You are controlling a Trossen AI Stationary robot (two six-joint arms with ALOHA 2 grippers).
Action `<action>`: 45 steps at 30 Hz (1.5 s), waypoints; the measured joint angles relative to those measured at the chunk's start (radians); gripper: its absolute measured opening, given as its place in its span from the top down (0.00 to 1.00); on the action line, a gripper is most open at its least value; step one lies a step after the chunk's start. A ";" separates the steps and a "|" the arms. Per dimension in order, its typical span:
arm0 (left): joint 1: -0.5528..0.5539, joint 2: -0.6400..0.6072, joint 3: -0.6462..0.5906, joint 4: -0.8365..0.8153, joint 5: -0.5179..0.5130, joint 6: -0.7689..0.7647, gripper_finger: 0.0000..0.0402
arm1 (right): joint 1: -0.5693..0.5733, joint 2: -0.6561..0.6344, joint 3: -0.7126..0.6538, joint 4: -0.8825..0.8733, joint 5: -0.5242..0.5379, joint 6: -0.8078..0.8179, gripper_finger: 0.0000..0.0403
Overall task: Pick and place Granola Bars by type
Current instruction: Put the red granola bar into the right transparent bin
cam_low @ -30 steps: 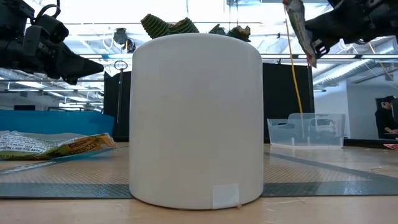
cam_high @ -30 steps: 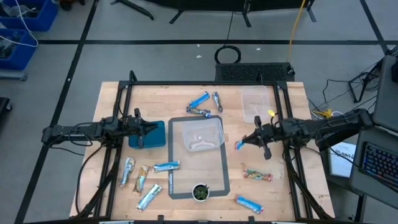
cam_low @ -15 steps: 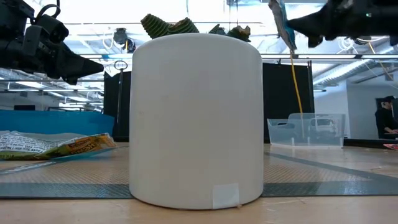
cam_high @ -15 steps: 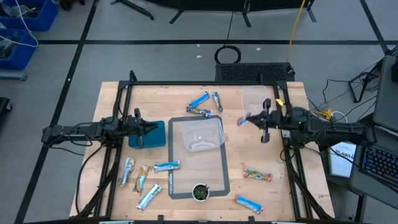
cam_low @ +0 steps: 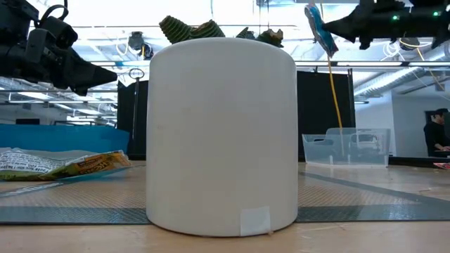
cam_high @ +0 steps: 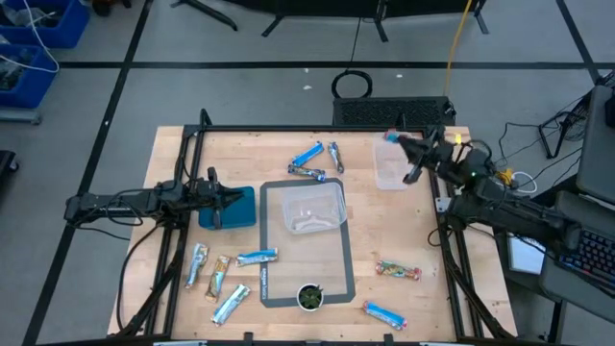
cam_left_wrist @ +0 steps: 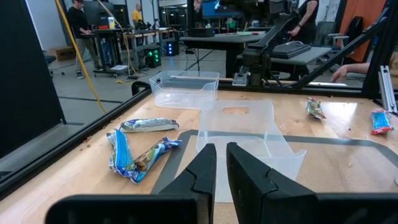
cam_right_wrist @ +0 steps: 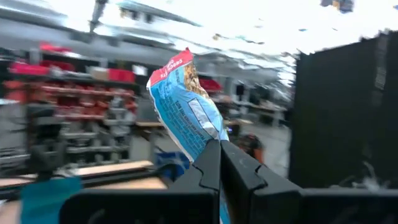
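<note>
The right gripper (cam_high: 396, 140) is closed on a blue-and-red granola bar (cam_right_wrist: 185, 106), its jaws pinching the wrapper's lower end, and the bar is held in the air above the far clear bin (cam_high: 391, 161), which stands right of the central clear bin (cam_high: 306, 206). The left gripper (cam_high: 223, 200) waits over the blue bin (cam_high: 240, 207), just left of the central clear bin; its jaws are nearly together and nothing is seen between them.

The sorting is judged to be at an early stage. No bar can be seen inside the central clear bin, and whether the far clear bin or the blue bin holds any cannot be told. Still loose on the surface (cam_high: 404, 226) are a cluster of three bars (cam_high: 315, 161) just beyond the central clear bin, four bars (cam_high: 223, 274) to its near left, a multicoloured bar (cam_high: 398, 270) to its near right and a blue bar (cam_high: 383, 312) nearer still. A small potted plant (cam_high: 309, 296) stands on the grey mat (cam_high: 344, 261) under the central clear bin.

The surface is pale wood with a black frame. Beyond it a workshop is seen, with workbenches, a yellow cable (cam_high: 456, 38), blue crates (cam_high: 38, 29) on the floor and people (cam_left_wrist: 79, 14) in the background.
</note>
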 joint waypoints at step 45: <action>0.000 0.000 0.000 0.001 0.001 0.000 0.90 | -0.291 0.741 0.520 -1.047 0.081 0.028 1.00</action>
